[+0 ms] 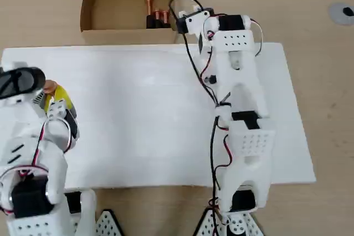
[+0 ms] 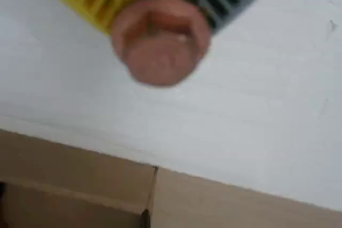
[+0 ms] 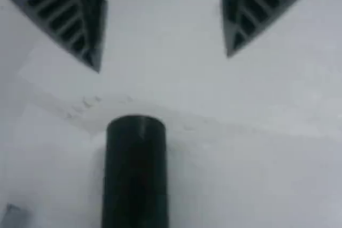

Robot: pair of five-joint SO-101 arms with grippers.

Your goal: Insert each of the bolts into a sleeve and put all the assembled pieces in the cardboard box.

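A copper bolt [image 2: 160,41] is clamped head-out between the yellow and grey fingers of my left gripper [image 2: 160,20], which is shut on it. From above, that bolt [image 1: 50,87] and the left gripper [image 1: 54,99] hover over the left edge of the white board [image 1: 138,114]. My right gripper [image 3: 163,57] is open above the board, its dark fingers apart. A black sleeve [image 3: 136,169] lies on its side just beyond them, untouched. The cardboard box [image 1: 87,4] at the back holds several assembled pieces [image 1: 156,17] in its right corner.
The right arm [image 1: 235,70] stretches across the board's right side up to the box's near right corner. Tan tabletop [image 1: 321,81] surrounds the board. A round grey fitting [image 1: 341,12] sits at the far right.
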